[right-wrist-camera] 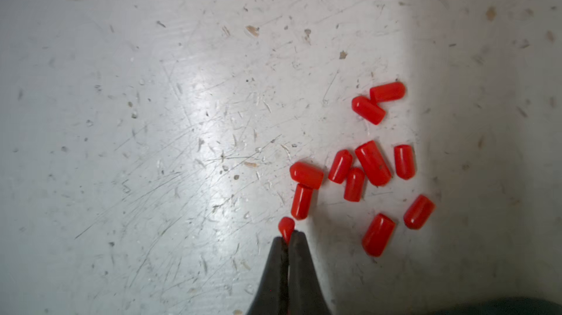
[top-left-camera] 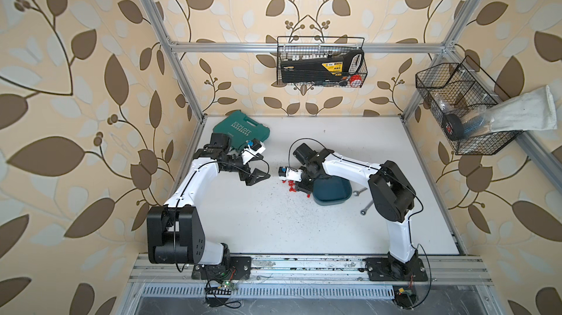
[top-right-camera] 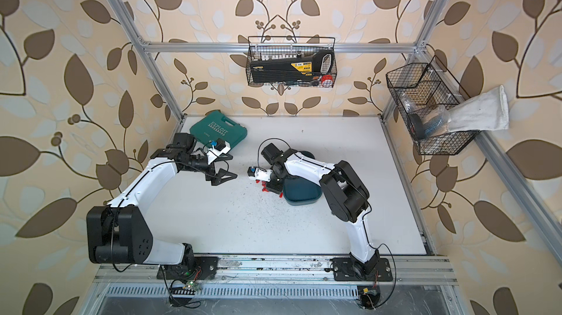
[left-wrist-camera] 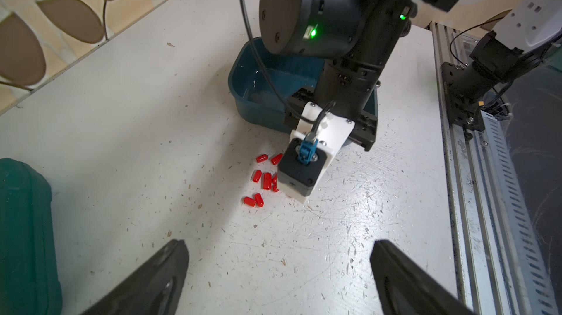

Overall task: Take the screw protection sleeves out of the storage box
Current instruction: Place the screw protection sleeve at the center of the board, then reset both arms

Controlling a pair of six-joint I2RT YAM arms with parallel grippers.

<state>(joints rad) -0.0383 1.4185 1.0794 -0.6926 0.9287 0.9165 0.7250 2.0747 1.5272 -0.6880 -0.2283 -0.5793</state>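
While other sleeves (right-wrist-camera: 373, 163) lie beside, the right pincer (right-wrist-camera: 288, 236) clamps one sleeve (right-wrist-camera: 286, 226).

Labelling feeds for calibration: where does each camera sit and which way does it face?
Both top views: overhead at the front, looking down on the table; left arm and right arm show whole.
Left wrist: on the left arm, facing across at box and right arm; own open left pincer shows.
Right wrist: on the right arm, looking straight down; right pincer shut on a sleeve.
Shared: both wrist views show the sleeves on the table.
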